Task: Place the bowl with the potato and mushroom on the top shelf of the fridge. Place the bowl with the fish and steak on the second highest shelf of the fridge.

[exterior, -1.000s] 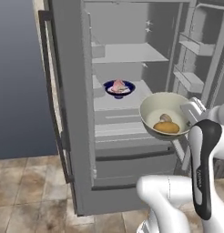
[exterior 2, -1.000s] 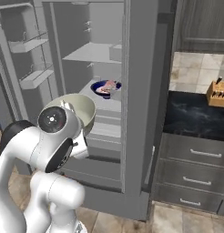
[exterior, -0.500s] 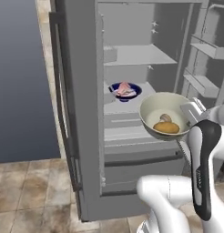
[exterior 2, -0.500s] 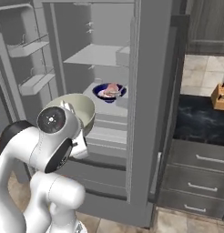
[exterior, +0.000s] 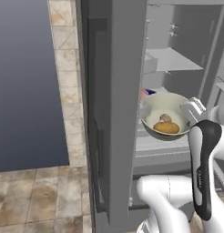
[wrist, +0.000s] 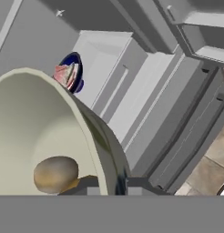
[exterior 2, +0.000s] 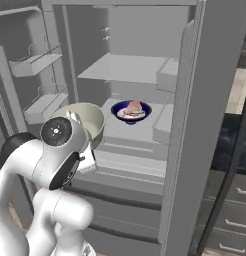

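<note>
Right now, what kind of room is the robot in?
A simulated home kitchen, most likely: an open stainless fridge with shelves, dark counter over grey drawers beside it, and tiled floor.

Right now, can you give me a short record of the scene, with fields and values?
held item: cream bowl on the gripper
bowl contents: potato, mushroom
blue bowl: on a fridge shelf, holding steak
top shelf: nothing on it yet
fridge doors: open
</note>
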